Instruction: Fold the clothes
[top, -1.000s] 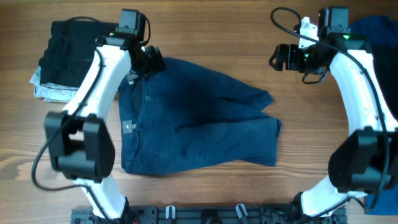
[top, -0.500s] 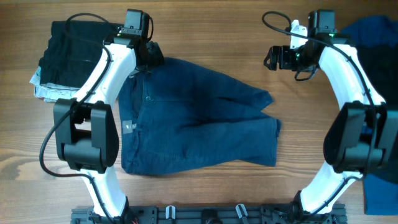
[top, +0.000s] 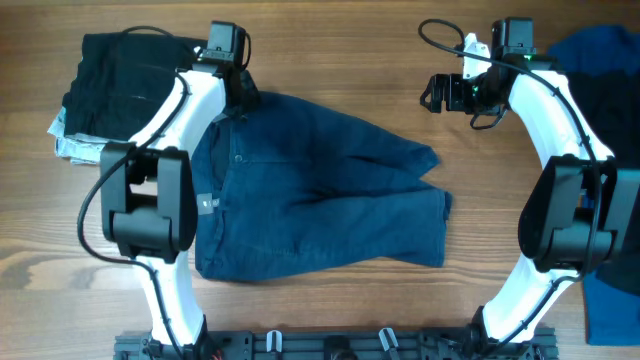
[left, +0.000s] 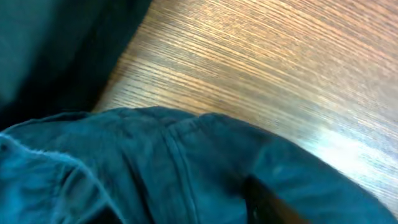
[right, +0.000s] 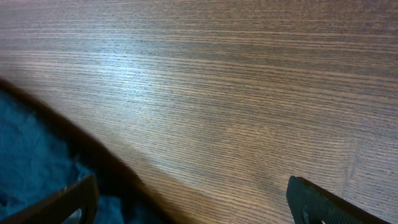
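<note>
The left pincer (top: 241, 98) sits at the waistband corner of the dark navy denim trousers (top: 320, 190), probably to start a fold; its closure cannot be told. The right pincer (top: 433, 93) hangs wide and empty over the wooden worktop (top: 340, 50).

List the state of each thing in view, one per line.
navy trousers: laid flat, waistband left, legs pointing right.
black garment: folded, top of the far-left stack.
pale patterned garment: beneath the black one, edge showing.
royal blue garment: heaped at right edge, partly cropped.
left gripper: at trousers' waistband corner; grip unclear.
right gripper: open, empty, above the table.
</note>
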